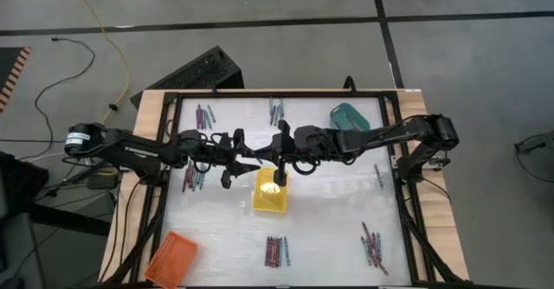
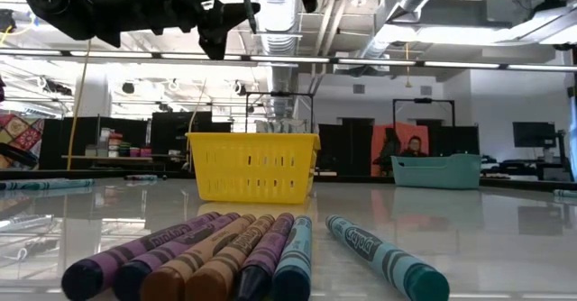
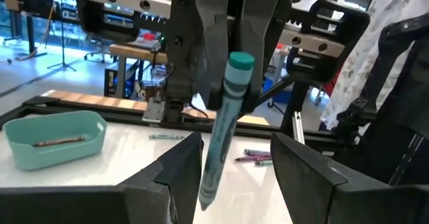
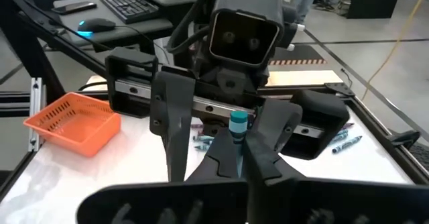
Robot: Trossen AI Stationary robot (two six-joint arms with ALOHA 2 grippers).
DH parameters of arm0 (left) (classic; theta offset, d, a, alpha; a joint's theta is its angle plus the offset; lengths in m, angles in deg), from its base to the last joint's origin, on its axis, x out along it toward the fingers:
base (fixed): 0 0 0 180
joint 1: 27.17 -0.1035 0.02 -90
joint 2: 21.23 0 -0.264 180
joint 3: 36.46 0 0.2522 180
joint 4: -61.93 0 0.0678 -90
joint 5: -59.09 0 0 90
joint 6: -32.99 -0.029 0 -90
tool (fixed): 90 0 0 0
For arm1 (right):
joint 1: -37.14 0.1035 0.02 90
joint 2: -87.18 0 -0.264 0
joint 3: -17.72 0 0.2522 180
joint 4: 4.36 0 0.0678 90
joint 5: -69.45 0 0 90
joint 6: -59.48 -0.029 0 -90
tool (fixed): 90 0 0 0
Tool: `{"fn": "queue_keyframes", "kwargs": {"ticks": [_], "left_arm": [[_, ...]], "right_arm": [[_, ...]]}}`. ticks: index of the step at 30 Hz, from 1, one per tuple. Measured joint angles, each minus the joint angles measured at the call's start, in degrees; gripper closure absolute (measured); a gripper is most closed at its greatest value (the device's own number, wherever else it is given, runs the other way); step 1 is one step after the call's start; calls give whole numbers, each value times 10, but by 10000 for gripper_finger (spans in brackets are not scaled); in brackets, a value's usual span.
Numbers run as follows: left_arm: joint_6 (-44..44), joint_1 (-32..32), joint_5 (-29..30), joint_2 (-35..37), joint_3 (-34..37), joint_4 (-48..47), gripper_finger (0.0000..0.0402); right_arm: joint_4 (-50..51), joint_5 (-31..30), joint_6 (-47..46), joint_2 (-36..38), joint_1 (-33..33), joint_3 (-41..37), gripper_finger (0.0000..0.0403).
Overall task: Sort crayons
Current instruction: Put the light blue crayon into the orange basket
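Crayons labelled "Crayola"

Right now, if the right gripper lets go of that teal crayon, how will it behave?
The teal crayon looks stiff: pinched at one end by the right gripper, it hangs straight. It seems light. Being round, it would probably roll unless it lands in the yellow tray; the left gripper stands open around it.

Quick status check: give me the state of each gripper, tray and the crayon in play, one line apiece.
Right gripper: shut on teal crayon, above the yellow tray.
Teal crayon: held upright, between the left gripper's fingers.
Left gripper: open, facing the right one.
Yellow tray: upright, mid-table.
Teal tray: upright, one crayon inside.
Orange tray: upright, empty.
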Motion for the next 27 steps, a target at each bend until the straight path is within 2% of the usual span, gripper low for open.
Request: {"fn": "queue_keyframes", "kwargs": {"ticks": [10,19,27], "left_arm": [[-5,10,8,-11,-1,26,240],[-15,12,18,-10,-1,4,315],[-20,12,17,-10,-1,0,362]], "right_arm": [[0,-1,2,0,0,0,403],[5,-1,2,0,3,0,403],[11,0,2,0,3,0,403]]}}
